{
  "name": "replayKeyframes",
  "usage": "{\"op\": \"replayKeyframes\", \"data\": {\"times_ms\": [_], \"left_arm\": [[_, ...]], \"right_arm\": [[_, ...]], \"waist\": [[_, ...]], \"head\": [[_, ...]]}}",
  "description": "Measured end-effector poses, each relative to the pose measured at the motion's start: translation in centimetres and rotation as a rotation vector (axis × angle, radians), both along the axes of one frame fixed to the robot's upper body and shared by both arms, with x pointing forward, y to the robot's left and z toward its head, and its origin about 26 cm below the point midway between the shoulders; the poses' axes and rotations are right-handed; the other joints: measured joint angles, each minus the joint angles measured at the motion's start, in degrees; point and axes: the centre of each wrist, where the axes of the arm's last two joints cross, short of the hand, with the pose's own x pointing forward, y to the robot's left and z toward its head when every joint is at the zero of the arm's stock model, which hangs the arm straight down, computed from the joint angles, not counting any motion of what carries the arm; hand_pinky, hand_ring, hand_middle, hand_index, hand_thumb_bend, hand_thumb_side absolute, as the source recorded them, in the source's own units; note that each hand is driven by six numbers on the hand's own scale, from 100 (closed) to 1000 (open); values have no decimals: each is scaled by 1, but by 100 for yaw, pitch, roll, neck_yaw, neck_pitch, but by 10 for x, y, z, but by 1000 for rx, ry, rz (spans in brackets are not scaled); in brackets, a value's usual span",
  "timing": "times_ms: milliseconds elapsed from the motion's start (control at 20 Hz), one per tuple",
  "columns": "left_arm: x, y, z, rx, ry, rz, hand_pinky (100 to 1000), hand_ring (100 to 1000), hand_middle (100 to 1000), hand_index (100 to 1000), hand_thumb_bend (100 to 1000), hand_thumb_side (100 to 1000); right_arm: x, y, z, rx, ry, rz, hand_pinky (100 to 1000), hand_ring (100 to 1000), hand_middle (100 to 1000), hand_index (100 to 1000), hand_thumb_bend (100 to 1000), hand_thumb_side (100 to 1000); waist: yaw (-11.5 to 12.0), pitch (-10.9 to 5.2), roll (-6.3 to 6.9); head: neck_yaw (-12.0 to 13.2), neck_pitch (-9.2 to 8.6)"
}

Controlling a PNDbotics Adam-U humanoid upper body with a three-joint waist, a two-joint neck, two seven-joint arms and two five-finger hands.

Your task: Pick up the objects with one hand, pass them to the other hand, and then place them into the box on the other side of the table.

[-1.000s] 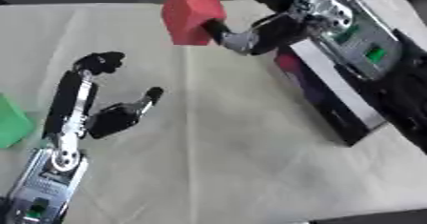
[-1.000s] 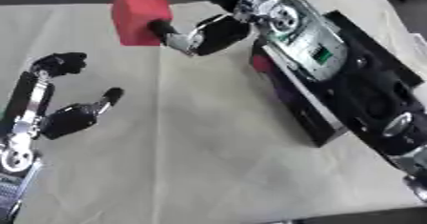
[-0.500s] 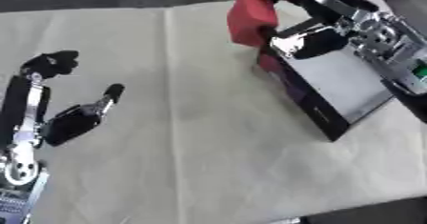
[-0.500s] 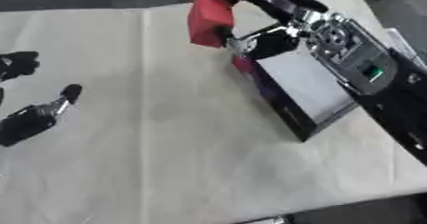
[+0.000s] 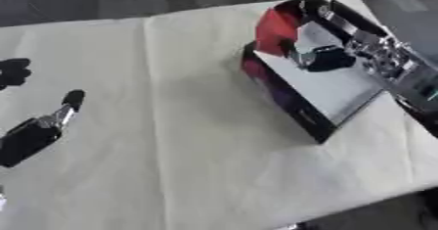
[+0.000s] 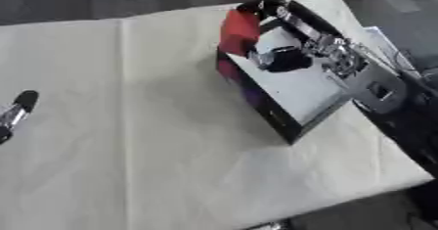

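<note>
Left eye view: holding the red block point(image 5: 278, 28) in the curled right hand point(image 5: 321, 58), just over the far-left corner of the black box point(image 5: 295, 109); box floor lying right of and below the block. Left hand point(image 5: 38, 131) resting relaxed and released at the left edge, well apart.

Right eye view: hiding the block's right face behind the fingers; cutting off the left hand at the edge.

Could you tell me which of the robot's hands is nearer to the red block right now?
The right hand: it holds the red block over the box. The left hand sits far across the table, near the left edge.
</note>
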Motion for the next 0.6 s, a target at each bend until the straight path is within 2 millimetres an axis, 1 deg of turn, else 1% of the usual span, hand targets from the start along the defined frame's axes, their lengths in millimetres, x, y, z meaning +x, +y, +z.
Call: {"op": "replayKeyframes", "data": {"times_ms": [200, 400, 450, 600], "left_arm": [[-1, 0, 1, -7, -3, 0, 841, 714, 657, 798, 568, 474], [-2, 0, 1, -11, -1, 4, 841, 714, 657, 797, 569, 475], [-2, 0, 1, -12, -2, 4, 841, 714, 657, 797, 569, 475], [-2, 1, 1, -14, -1, 7, 841, 713, 655, 797, 561, 482]], "right_arm": [[-3, -15, -8, -18, -24, -84, 905, 709, 500, 655, 100, 159], [-6, -27, -16, -48, -39, -148, 897, 710, 501, 652, 100, 167], [-7, -29, -18, -60, -42, -159, 896, 718, 510, 660, 100, 177], [-8, -36, -24, -104, -37, -190, 904, 753, 581, 721, 100, 205]], "waist": [[-24, 0, 40], [-51, 0, 65], [-52, 0, 71], [-53, 0, 96]], "head": [[-69, -6], [-69, -6], [-68, -6], [-63, -6]]}}
